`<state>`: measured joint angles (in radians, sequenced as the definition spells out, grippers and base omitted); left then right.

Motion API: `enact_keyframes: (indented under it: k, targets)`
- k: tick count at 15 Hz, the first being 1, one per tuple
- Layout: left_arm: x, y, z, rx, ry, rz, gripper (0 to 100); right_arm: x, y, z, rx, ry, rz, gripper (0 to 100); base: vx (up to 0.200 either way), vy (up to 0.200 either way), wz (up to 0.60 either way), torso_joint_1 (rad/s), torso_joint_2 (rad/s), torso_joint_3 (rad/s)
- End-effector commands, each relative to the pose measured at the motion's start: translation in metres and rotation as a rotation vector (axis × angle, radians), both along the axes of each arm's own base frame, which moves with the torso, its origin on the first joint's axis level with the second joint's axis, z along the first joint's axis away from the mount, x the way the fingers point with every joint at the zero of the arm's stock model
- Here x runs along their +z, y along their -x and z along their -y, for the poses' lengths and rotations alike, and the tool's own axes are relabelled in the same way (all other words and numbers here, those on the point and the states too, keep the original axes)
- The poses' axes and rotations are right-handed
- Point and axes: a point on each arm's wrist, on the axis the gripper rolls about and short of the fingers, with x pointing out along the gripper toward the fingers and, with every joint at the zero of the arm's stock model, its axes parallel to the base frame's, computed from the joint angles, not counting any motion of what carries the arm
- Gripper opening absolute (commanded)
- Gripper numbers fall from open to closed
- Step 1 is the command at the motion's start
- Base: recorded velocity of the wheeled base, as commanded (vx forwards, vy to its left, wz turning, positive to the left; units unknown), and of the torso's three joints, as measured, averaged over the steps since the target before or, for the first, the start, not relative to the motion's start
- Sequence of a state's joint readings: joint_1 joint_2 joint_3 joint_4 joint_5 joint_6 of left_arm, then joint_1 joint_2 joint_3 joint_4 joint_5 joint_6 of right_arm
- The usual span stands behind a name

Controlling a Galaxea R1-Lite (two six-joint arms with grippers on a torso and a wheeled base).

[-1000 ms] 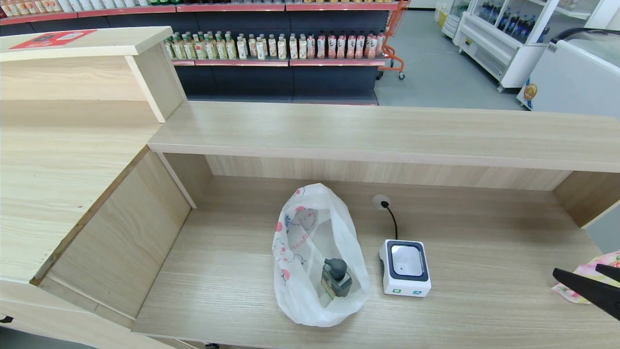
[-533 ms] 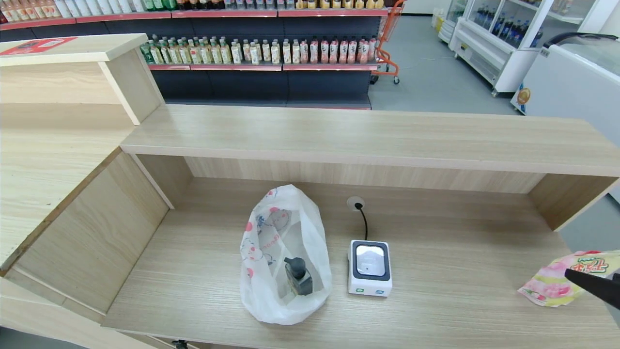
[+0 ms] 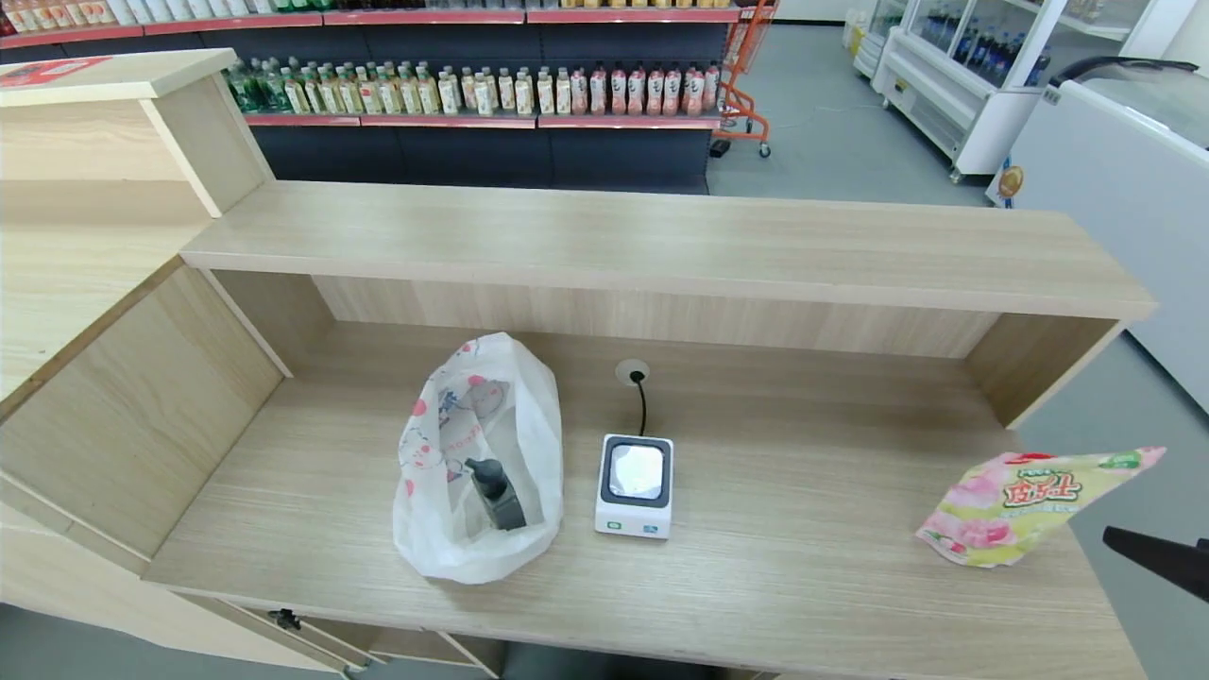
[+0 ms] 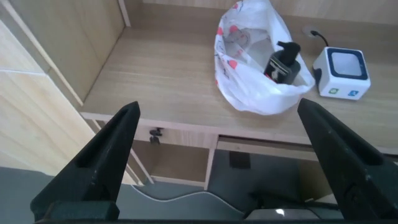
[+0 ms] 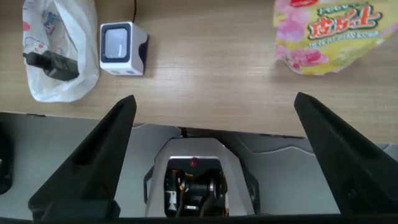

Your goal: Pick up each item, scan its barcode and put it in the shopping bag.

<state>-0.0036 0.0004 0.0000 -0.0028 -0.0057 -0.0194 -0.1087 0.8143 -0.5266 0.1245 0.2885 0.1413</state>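
A white shopping bag (image 3: 477, 463) printed with red dots lies open on the lower counter, a dark pump bottle (image 3: 498, 493) inside it. To its right sits the white barcode scanner (image 3: 635, 484), window facing up. A pink-and-yellow hand-soap pouch (image 3: 1030, 501) lies flat near the counter's right end. My right gripper (image 5: 214, 162) hangs open and empty off the counter's front edge, the pouch (image 5: 329, 31) ahead of it; one finger (image 3: 1157, 559) shows beside the pouch. My left gripper (image 4: 217, 168) is open and empty, in front of the bag (image 4: 255, 62).
A raised wooden ledge (image 3: 661, 241) runs along the back of the counter, with side walls (image 3: 132, 425) at both ends. The scanner's cable (image 3: 642, 401) leads to a hole behind it. Bare counter lies between scanner and pouch. Store shelves and freezers stand beyond.
The head camera has moved right, so everything slid left in its view and the whole hand-soap pouch now shows. Bag, bottle and scanner have not moved on the counter.
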Motion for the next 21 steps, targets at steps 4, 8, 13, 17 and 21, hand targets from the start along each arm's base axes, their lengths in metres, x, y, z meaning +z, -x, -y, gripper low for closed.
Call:
enact_keyframes:
  k: [4,8,13,17,21]
  targets:
    - [0.0,0.0,0.0,-0.001,-0.004,0.001,100,0.002,-0.013,0.004,-0.049,-0.005,-0.035,100,-0.1,-0.1,0.0,-0.001,0.0,0.001]
    - [0.0,0.0,0.0,-0.003,-0.022,0.001,100,0.016,-0.04,0.012,-0.16,-0.076,-0.075,100,0.0,-0.15,0.0,0.013,0.0,-0.004]
    - [0.0,0.0,0.0,-0.003,-0.018,-0.001,100,0.02,-0.055,0.016,-0.205,-0.136,-0.107,100,0.0,-0.04,0.0,0.0,0.0,0.0]
    - [0.0,0.0,0.0,-0.003,-0.018,0.001,100,0.03,-0.092,0.025,-0.359,-0.286,-0.2,100,0.0,0.0,0.0,0.0,0.0,0.0]
    - [0.0,0.0,0.0,-0.003,-0.018,0.001,100,0.031,-0.113,0.03,-0.466,-0.384,-0.238,100,0.0,0.0,0.0,0.0,0.0,0.0]
